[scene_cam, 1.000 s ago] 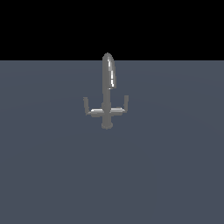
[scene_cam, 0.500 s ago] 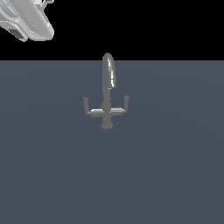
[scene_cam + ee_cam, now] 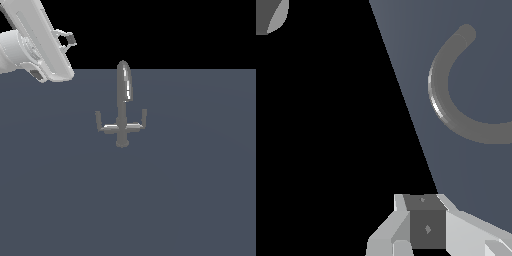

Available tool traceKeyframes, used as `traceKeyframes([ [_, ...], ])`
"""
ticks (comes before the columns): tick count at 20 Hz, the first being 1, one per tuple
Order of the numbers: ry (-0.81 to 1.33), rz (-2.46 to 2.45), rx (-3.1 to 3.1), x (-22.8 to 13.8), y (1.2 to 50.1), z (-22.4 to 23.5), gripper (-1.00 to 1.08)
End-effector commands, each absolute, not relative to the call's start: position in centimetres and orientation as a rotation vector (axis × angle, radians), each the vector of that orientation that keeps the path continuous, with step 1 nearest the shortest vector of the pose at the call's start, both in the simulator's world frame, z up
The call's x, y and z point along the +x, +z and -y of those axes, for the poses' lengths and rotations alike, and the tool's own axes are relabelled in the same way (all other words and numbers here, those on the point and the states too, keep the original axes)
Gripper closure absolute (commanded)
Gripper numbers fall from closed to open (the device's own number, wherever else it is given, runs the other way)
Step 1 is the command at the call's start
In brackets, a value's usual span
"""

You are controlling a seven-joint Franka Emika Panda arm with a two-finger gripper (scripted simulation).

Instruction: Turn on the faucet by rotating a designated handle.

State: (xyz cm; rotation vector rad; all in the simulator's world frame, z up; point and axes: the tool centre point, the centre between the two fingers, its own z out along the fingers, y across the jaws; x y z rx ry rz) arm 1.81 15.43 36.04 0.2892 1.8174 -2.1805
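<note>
Now | handle (image 3: 99, 121) untouched | jaws well apart from faucet (image 3: 122, 107)

Faucet (image 3: 122, 107): uniform grey metal, with a bright white highlight streak down the arched spout; in the wrist view the spout (image 3: 448, 95) shows the same grey with a pale glint along its curve. Handle (image 3: 99, 121): matching grey, lighter along the crossbar. Floor (image 3: 190, 190): plain slate blue-grey, no pattern. Background above it: solid black. Arm (image 3: 37, 45): white casing. Gripper (image 3: 426, 227): pale grey body with a dark grey pad.
</note>
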Motion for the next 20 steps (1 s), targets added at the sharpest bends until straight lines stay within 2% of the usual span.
traceKeyframes([
  [1, -2.251, -1.857, 0.191, 2.6, 34.0, -15.1, 1.08],
  [11, -2.482, -2.02, -0.232, 5.1, 25.8, -13.7, 1.08],
  [20, -2.605, -2.167, -0.661, 6.3, 18.8, -12.3, 1.08],
])
